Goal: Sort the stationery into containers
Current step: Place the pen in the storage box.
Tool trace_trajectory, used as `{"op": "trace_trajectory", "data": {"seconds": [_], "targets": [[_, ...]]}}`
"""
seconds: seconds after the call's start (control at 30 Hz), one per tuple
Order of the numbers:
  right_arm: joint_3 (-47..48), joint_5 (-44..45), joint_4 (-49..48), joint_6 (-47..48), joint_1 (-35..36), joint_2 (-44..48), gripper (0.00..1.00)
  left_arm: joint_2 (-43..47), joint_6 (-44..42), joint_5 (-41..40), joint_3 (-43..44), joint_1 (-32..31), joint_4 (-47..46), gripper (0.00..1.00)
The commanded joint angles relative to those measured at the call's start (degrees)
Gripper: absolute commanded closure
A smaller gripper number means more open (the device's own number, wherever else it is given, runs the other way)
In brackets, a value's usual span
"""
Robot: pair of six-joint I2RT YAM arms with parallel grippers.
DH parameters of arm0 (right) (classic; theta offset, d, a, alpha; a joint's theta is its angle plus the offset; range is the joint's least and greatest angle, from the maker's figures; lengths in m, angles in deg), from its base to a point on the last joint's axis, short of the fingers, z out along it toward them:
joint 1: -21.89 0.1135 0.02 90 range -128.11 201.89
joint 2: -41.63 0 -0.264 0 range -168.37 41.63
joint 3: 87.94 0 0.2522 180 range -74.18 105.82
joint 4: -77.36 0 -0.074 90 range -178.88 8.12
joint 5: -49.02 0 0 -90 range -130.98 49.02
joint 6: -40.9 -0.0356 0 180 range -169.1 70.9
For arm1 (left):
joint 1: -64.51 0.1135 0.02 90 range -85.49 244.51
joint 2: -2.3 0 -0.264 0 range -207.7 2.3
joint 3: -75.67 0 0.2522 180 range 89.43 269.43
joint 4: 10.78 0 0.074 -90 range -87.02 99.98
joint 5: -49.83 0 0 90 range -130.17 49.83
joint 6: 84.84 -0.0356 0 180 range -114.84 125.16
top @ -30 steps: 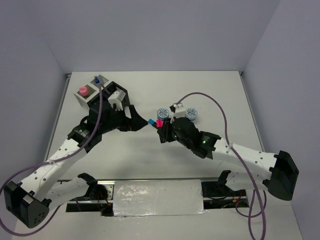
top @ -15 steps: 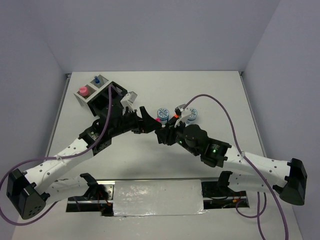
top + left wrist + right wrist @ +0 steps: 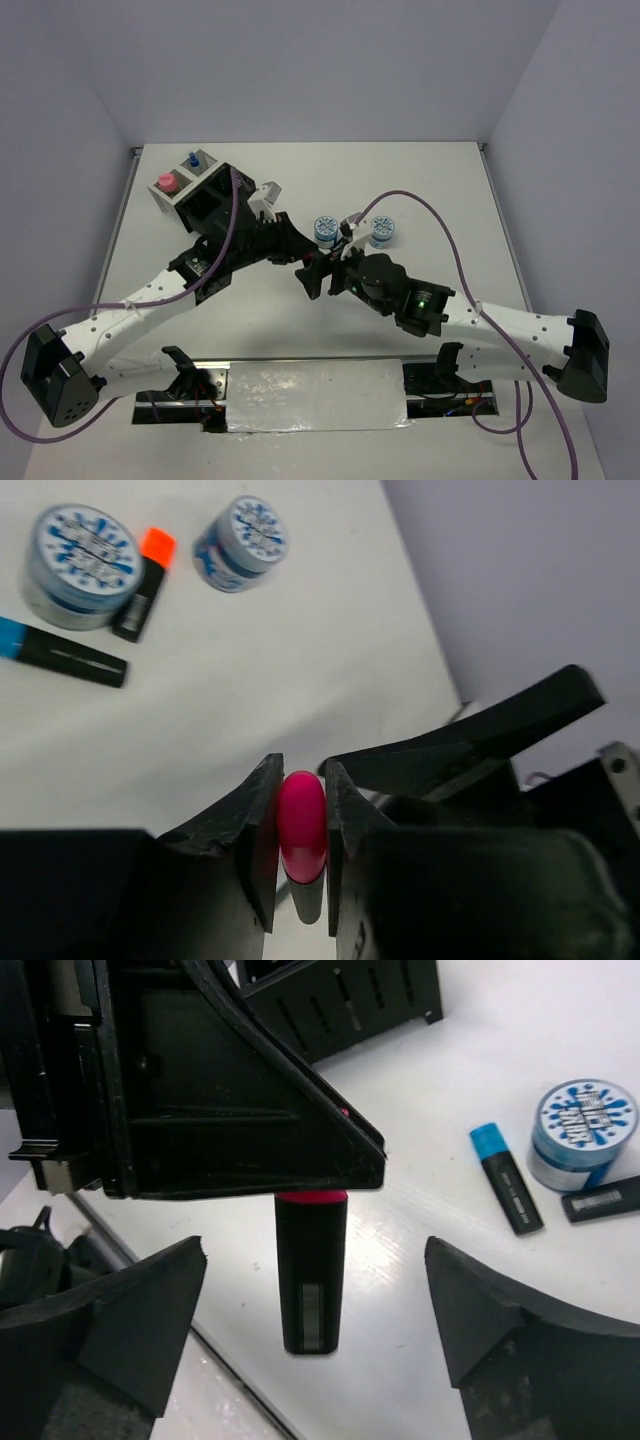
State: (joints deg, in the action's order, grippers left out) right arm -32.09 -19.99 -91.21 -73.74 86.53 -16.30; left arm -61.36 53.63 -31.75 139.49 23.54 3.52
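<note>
Tins (image 3: pixel 82 565), markers (image 3: pixel 65 657), organiser (image 3: pixel 207 203) on white table (image 3: pixel 440 180)

Finish notes:
- the worktop (image 3: pixel 300 670): white, smooth, mostly matt, with a soft sheen in the right wrist view.
- pink-capped marker (image 3: pixel 301 820): glossy, smooth plastic cap; black satin barrel with a grey label.
- left gripper (image 3: pixel 300 780): jaws of matt black plastic, edges rough-looking.
- right gripper (image 3: pixel 312 1252): jaws matt black, finely grained.
- first tin (image 3: pixel 82 552) and second tin (image 3: pixel 240 542): printed blue-white lids, smooth sides with a slight shine; metal or plastic not discernible.
- organiser (image 3: pixel 345 1005): black, matt, slotted walls.
</note>
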Motion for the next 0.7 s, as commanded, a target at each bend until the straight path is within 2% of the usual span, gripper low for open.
{"op": "trace_trajectory", "data": {"seconds": [0.0,0.03,0.07,0.1,0.13,0.3,0.4,0.67], "targets": [[0.2,4.23,-1.37,0.3,-1.62,1.59,0.0,-1.29,-7.05,-9.19,6.0,0.1,3.93,1.0],[-0.42,4.41,-0.75,0.12,-2.84,2.64,0.0,-2.34,-8.99,-18.18,7.32,0.28,6.21,1.0],[-1.3,5.36,0.12,-0.14,-4.86,3.26,0.0,-3.22,-11.01,-22.45,9.94,0.54,6.84,1.0],[-1.74,6.16,1.87,-0.4,-5.66,4.66,0.0,-5.23,-14.59,-30.58,11.44,1.85,7.72,1.0],[-2.44,6.86,3.28,-0.49,-6.36,5.54,0.0,-6.38,-17.15,-33.1,13.98,3.16,7.64,1.0],[-6.05,5.46,4.79,0.12,-10.23,12.48,0.0,-15.94,-20.16,-40.67,20.24,15.62,3.08,1.0],[-7.02,4.85,5.31,0.56,-10.59,13.37,0.0,-22.36,-21.74,-42.96,25.33,20.65,0.09,1.0],[-9.38,2.3,3.83,1.96,-10.94,11.44,0.0,-35.73,-31.68,-46.92,36.33,25.49,-8.35,1.0]]}}
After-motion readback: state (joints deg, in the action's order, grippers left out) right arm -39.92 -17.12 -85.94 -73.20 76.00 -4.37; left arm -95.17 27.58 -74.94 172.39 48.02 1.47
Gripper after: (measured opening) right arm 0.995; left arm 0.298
